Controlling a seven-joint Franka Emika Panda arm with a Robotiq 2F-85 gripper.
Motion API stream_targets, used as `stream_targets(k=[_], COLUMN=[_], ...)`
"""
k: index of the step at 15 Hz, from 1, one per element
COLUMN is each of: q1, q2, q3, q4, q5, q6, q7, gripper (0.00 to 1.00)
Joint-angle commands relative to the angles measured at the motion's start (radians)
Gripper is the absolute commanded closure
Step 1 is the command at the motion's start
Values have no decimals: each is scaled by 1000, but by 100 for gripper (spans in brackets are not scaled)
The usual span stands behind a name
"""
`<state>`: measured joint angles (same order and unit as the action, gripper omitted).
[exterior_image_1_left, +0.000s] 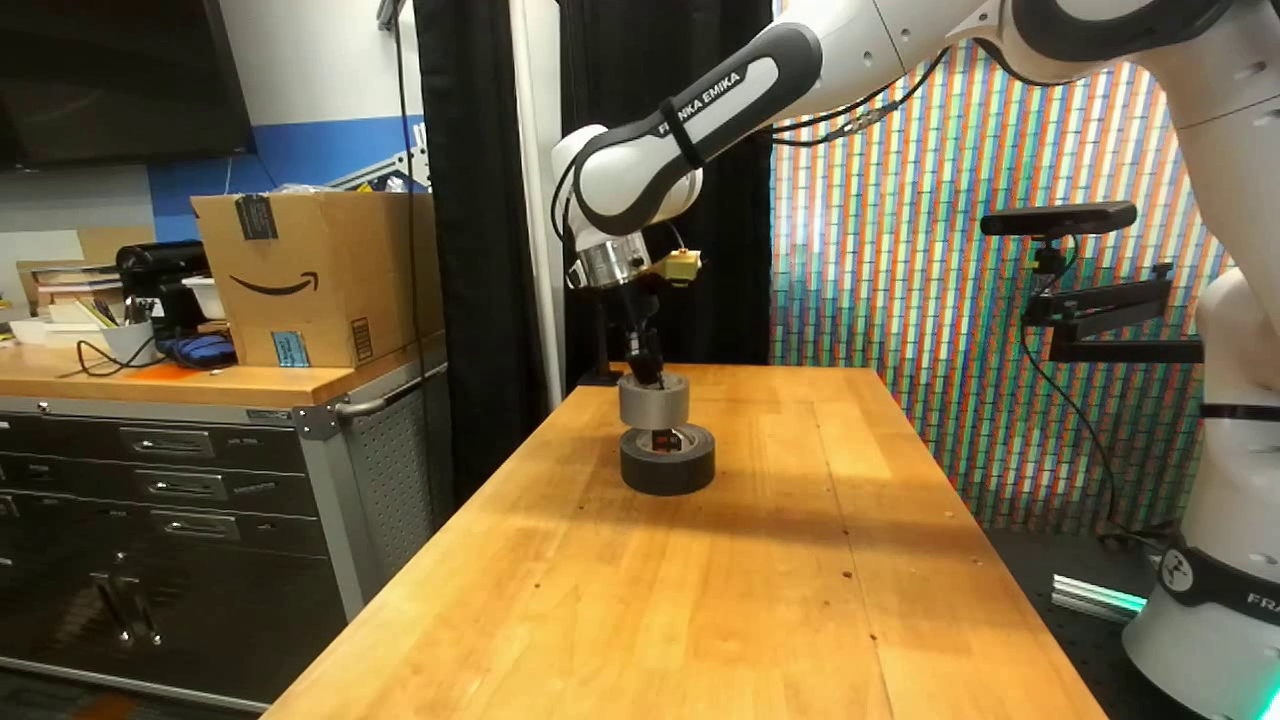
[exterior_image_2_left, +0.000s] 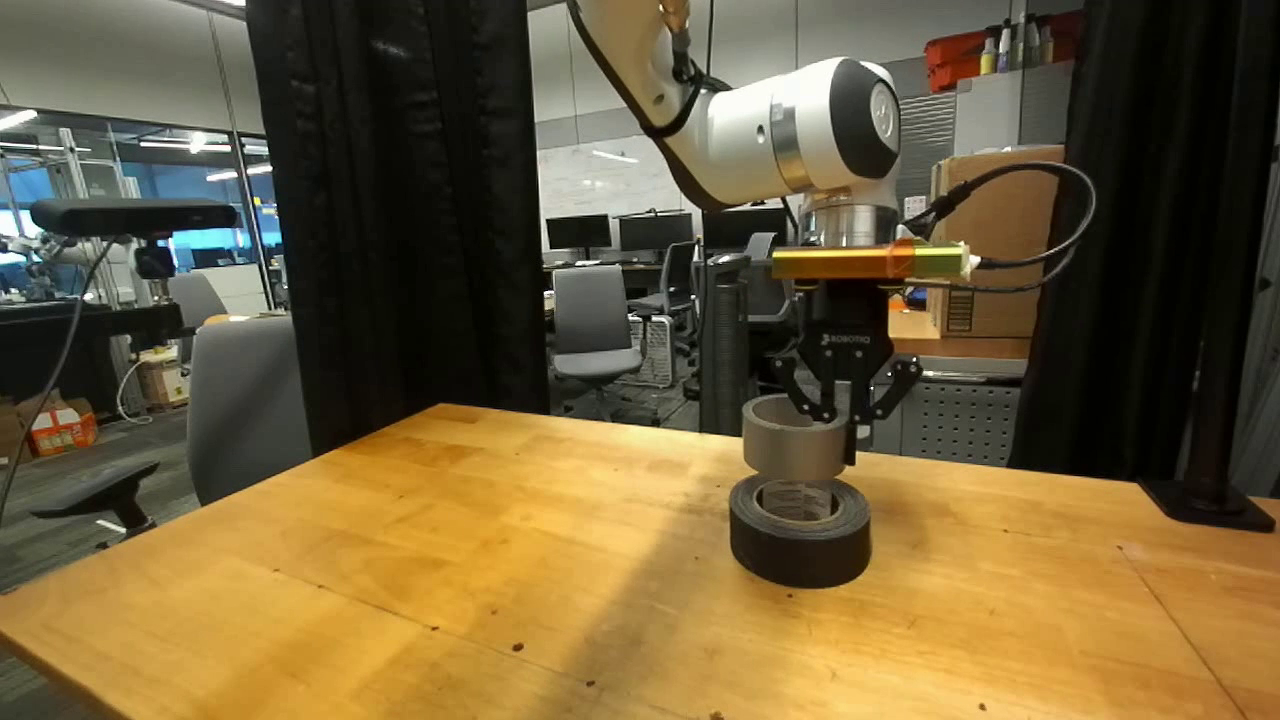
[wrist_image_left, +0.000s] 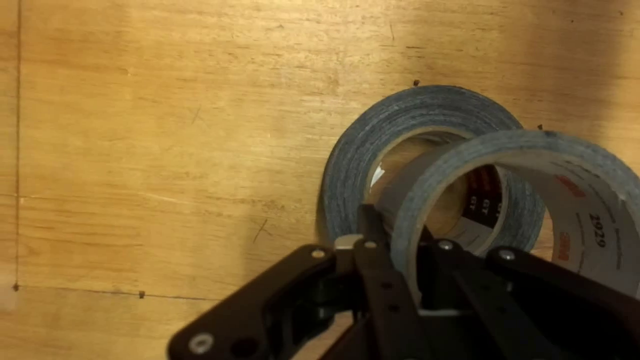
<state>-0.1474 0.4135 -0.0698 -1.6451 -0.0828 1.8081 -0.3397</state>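
Gripper (exterior_image_2_left: 843, 425) is clamping the wall of the grey roll (exterior_image_2_left: 793, 450), holding it above the black roll (exterior_image_2_left: 800, 555), which is resting on the table (exterior_image_2_left: 450, 560), obstructing the way down. Post (exterior_image_2_left: 1206, 462) is standing well apart.

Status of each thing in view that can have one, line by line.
Gray tape: gripped, raised above black tape
Gripper: shut across gray tape's wall
Black tape: flat on table
Drawers: shut
Wall screen: dark
Box: upright, flaps unclear
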Motion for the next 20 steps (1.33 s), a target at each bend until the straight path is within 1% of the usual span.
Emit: stream_targets(k=[1,6,11,15,20], q1=[-20,-20,18,42,14], q2=[-4,-7,-12,-24,-44], q3=[2,2,9,20,7], q4=[14,5,-3,-23,-98], q5=[10,3,-16,-5,9], q6=[-14,-15,-29,-32,9], q7=[-16,4,67,99,76], gripper=[92,92,92,92,92])
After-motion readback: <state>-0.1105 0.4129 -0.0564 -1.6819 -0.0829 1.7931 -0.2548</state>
